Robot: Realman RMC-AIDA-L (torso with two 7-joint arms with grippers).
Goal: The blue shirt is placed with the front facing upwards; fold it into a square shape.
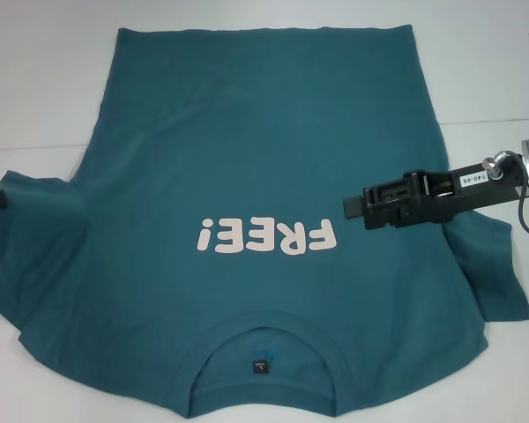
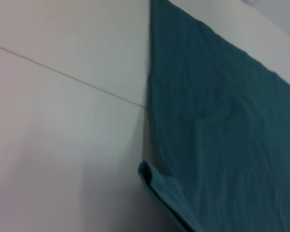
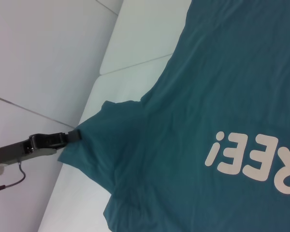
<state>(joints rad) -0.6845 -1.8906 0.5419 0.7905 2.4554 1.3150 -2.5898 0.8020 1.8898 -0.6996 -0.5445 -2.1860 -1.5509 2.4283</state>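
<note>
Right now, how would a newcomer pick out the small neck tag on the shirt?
Find the large teal-blue cotton T-shirt spread front-up over the white table. Follow its pale "FREE!" lettering towards the robot to the ribbed round collar. The small dark square neck tag sits inside that collar, the only dark patch on the cloth.

One blue shirt [image 1: 264, 176], two grippers [image 1: 353, 207] [image 3: 73, 135]

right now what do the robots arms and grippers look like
The right gripper is a black, blocky, elongated unit bearing a small white label with dark print, fixed to a silver cylindrical wrist with a thin dark cable. The left gripper is likewise dark and boxy, on a pale wrist trailing a thin reddish-dark cable.
</note>
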